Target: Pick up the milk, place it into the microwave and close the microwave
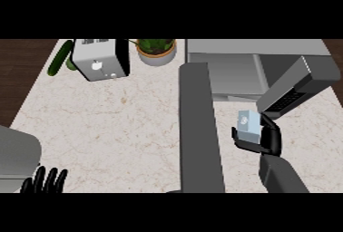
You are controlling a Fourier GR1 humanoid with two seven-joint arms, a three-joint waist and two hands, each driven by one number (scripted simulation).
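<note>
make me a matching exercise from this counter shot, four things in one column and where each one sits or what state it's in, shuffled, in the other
Things:
1. milk carton
2. toaster
3. potted plant
4. left hand

Places or states:
A. resting open at the view's lower left edge, fingers up
B. at the back of the counter, just right of the toaster
C. held in the right hand, in front of the microwave with its door open
D. at the back left of the counter, beside a cucumber

Pairs: 1-C, 2-D, 3-B, 4-A
</note>
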